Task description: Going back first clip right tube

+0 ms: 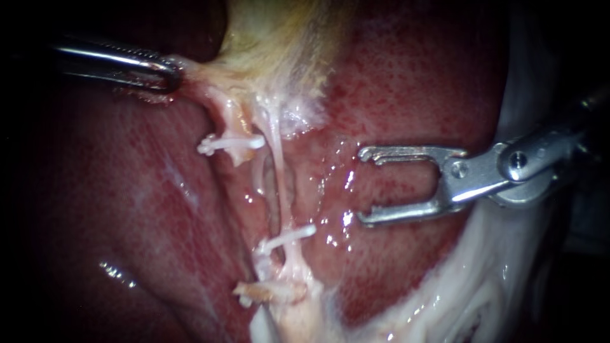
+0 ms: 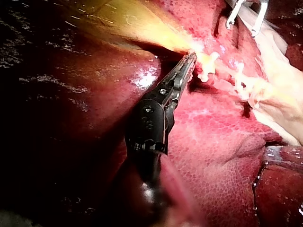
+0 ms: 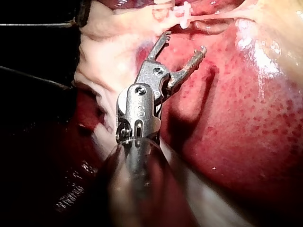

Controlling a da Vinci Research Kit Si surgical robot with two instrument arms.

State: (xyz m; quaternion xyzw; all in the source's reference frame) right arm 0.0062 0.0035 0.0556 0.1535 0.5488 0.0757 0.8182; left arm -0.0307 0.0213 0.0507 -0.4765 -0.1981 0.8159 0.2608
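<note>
The left instrument (image 1: 173,73) fades into the dark at the view's edge, its jaws clenched on pale tissue (image 1: 196,71) beside the gallbladder (image 1: 279,38); whether the clip (image 1: 289,238) fully closes round the right tube (image 1: 277,165) is hard to make out. The right instrument (image 1: 362,185) stands near that clip without touching, jaws spread and empty, over the liver (image 1: 406,82)

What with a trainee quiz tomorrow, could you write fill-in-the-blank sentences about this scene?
The right instrument has its jaws ___, holding nothing.
The left instrument has its jaws ___ on tissue.
The clip on the right tube is coloured ___.
Missing: open; shut; white.
</note>
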